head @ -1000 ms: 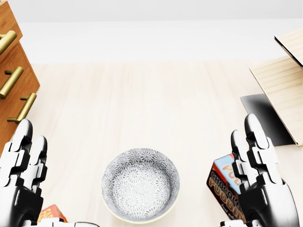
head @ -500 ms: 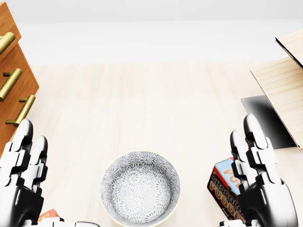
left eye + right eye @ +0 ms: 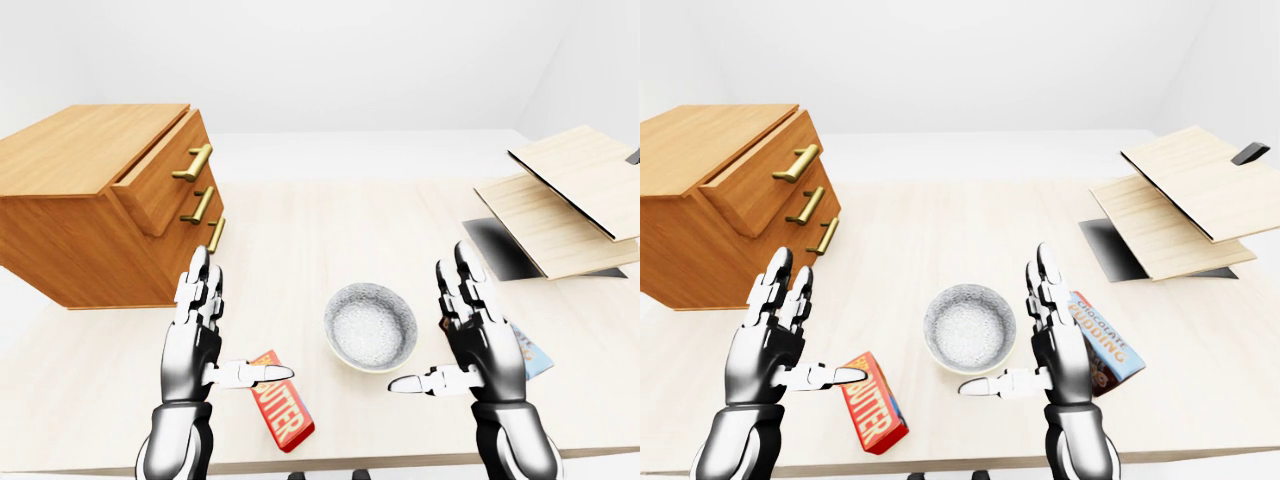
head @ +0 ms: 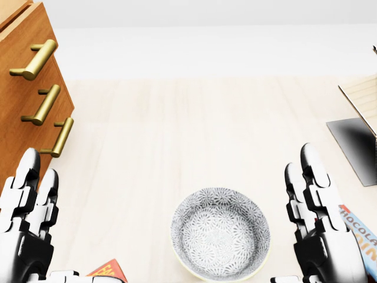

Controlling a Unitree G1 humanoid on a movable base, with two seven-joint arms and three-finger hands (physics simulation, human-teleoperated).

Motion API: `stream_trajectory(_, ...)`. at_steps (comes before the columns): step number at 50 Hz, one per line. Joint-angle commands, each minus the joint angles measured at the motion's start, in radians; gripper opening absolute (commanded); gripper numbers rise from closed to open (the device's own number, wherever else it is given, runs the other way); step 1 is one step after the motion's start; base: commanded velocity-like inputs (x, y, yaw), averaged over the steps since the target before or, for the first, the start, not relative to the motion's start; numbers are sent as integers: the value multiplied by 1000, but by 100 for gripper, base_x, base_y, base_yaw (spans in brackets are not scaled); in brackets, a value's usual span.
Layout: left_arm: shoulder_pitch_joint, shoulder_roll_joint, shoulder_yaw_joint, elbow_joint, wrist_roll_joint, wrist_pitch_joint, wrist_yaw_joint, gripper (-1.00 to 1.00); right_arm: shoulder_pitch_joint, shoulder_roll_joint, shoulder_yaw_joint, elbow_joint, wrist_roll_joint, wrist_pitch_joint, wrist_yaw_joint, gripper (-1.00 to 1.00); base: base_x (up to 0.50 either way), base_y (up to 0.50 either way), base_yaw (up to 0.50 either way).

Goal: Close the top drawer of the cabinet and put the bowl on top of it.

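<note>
Both splayed: left hand [image 3: 192, 345], right hand [image 3: 478, 348] | bowl [image 3: 371, 327] empty between | top drawer [image 3: 163, 177] ajar

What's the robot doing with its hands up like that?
It isn't holding anything yet. Its left hand and right hand are both open, raised on either side of the patterned bowl, which sits untouched on the table. The wooden cabinet stands at the left of the left-eye view, with its top drawer pulled partway out, so it is not closed. A red butter box lies by the left hand and a pudding box by the right.
</note>
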Motion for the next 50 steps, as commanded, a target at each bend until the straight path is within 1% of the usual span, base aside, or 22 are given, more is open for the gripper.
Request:
stream_trajectory(1,-4,1,1,2,0,2,1,100,0,-5,7,7,-4,-8,-6,100,0,34,0)
stream_trajectory(5,-6,0,1,4,0,2,2,100,-2,-5,4,5,2,-3,-4,100,0,34,0)
stream_trajectory(8,-10,1,2,8,1,3,2,100,-1,-5,4,6,3,-6,-3,100,0,28,0)
stream_trajectory(9,-14,2,2,12,1,4,2,100,0,-6,4,4,10,1,2,100,0,0,0)
stream_trajectory(11,-20,3,3,20,0,7,1,100,2,-5,0,4,18,-9,6,100,0,0,0)
stream_trajectory(17,-48,8,-2,59,12,19,2,100,6,-3,-3,-3,24,-11,12,100,0,0,0)
stream_trajectory(22,-79,22,-14,95,9,19,-24,100,11,-1,-7,-10,29,-15,17,100,0,0,0)
stream_trajectory(24,-89,21,-14,109,14,19,-20,100,13,-1,-7,-11,30,-16,20,100,0,0,0)
stream_trajectory(29,-151,26,-5,171,10,19,-22,100,18,0,-10,-21,34,-17,23,100,0,0,0)
stream_trajectory(30,-175,26,1,194,10,19,-15,100,25,0,-8,-27,32,-25,26,100,0,0,0)
stream_trajectory(31,-177,26,1,196,10,19,-14,100,25,0,-8,-27,32,-25,26,100,0,0,0)
stream_trajectory(32,-200,27,9,221,8,19,-8,100,30,1,-6,-27,26,-35,26,100,0,0,0)
stream_trajectory(36,-249,34,30,264,-12,19,-4,100,32,0,-18,-38,46,-31,37,100,0,0,0)
stream_trajectory(37,-268,34,39,278,-13,19,11,100,30,1,-19,-35,45,-33,40,100,0,0,0)
stream_trajectory(39,-286,37,39,283,-4,19,27,100,25,3,-21,-31,44,-30,42,100,0,0,0)
stream_trajectory(41,-332,45,36,299,-15,19,23,100,25,5,-21,-29,40,-30,42,100,0,0,0)
stream_trajectory(43,-354,49,35,312,-15,19,27,100,28,5,-23,-33,45,-30,46,100,0,0,0)
stream_trajectory(45,-385,57,39,331,-17,19,26,100,29,6,-32,-42,54,-24,50,100,0,0,0)
stream_trajectory(47,-427,65,64,354,-9,19,59,100,27,10,-44,-49,63,-16,53,100,0,0,0)
stream_trajectory(50,-480,86,84,382,-38,19,47,100,29,16,-48,-54,61,-13,60,100,0,0,0)
